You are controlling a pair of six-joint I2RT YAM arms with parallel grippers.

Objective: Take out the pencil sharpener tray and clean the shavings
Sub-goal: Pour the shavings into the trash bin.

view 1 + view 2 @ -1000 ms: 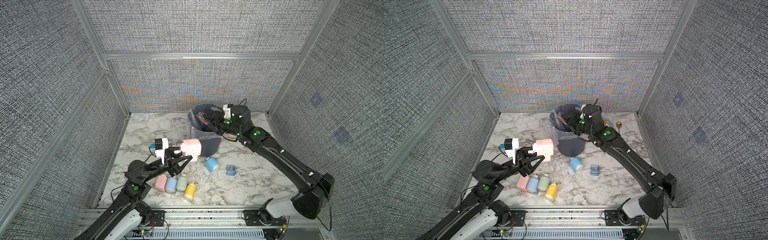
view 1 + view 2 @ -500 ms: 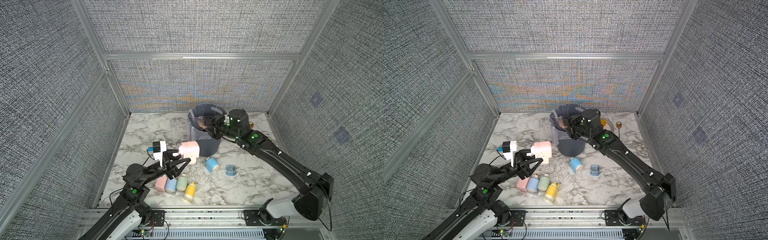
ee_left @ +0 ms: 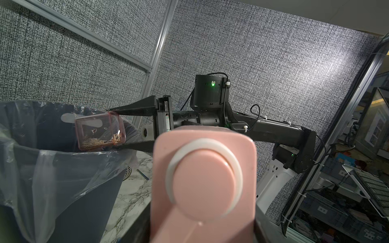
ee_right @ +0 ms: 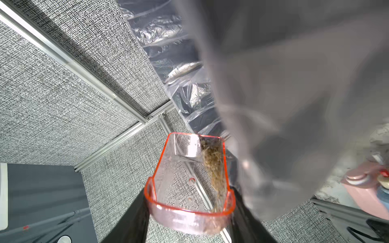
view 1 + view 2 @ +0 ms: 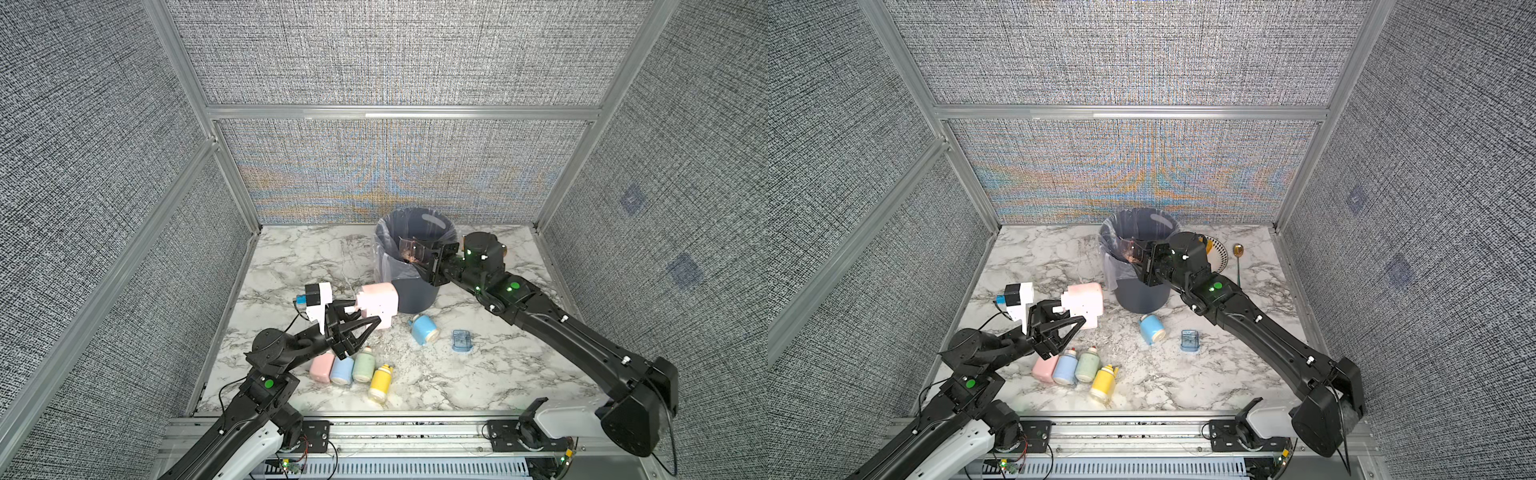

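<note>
We log the dark, plastic-lined bin [image 5: 415, 297] just above centre in both top views. The right gripper [image 5: 420, 258] reaches over its rim from the right of the frame, jaws clamped on the clear, orange-edged tray [image 4: 189, 189], which is tipped on its side over the bin mouth. Left of centre, the left gripper [image 5: 368, 314] grasps the pink sharpener [image 5: 380, 301], just beside the bin wall. The shavings [image 4: 213, 164] lie in 1 brownish heap along the tray's lower side.
</note>
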